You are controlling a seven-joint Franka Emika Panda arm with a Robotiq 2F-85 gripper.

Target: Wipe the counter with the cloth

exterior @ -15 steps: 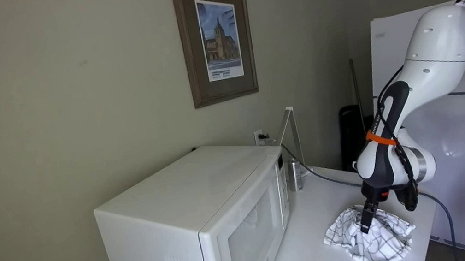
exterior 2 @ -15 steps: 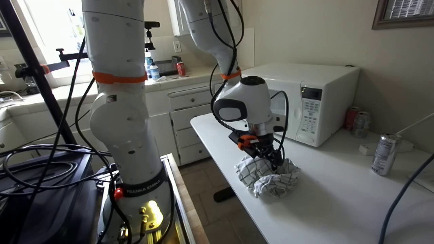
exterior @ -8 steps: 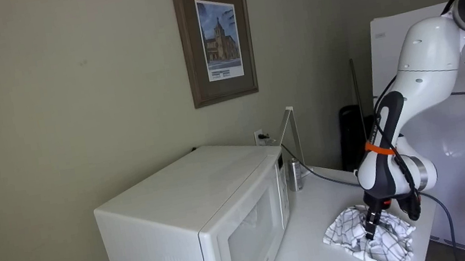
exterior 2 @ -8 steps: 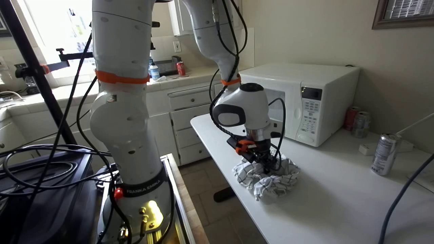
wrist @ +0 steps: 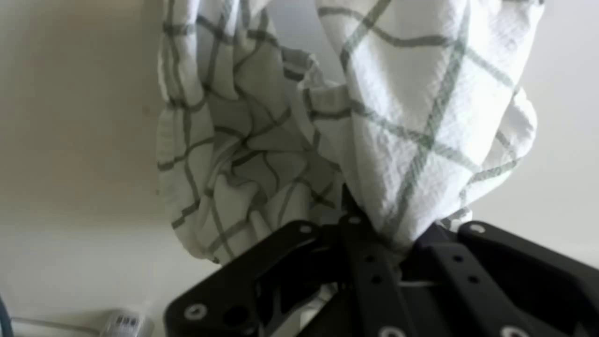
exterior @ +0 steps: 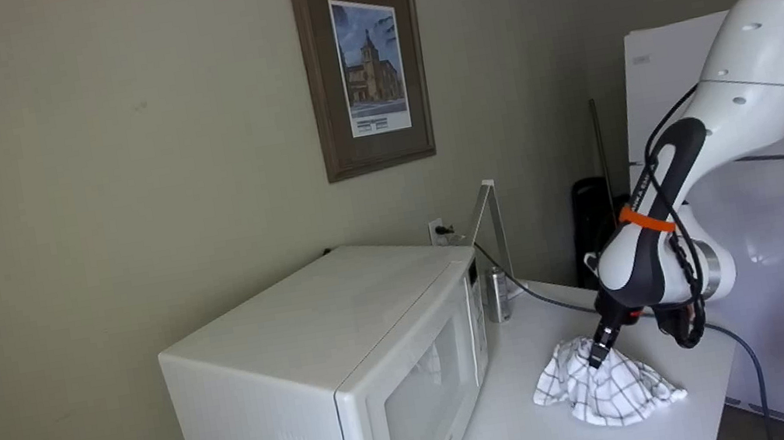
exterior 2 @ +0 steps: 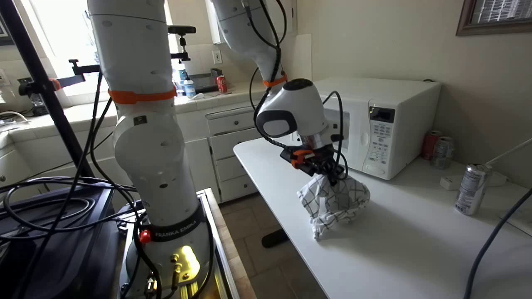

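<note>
**Cloth (exterior: 616, 393) below the tool (exterior: 597, 359), over the desk (exterior: 507, 398)**

In an exterior view, the tool (exterior: 597, 359) pinches the cloth near its peak, and the checked folds flare beneath it on both sides like a tent. In an exterior view, the cloth (exterior 2: 349, 199) hangs under the tool, a corner drooping lowest; whether that touches the desk I cannot tell. In the wrist view, a gathered fold of cloth (wrist: 421, 107) runs out from between the fingers (wrist: 372, 269), the rest spreading beyond them. The wipe likely turns on that downward lie: lifting and carrying the cloth should come first, then sweeping.
</note>
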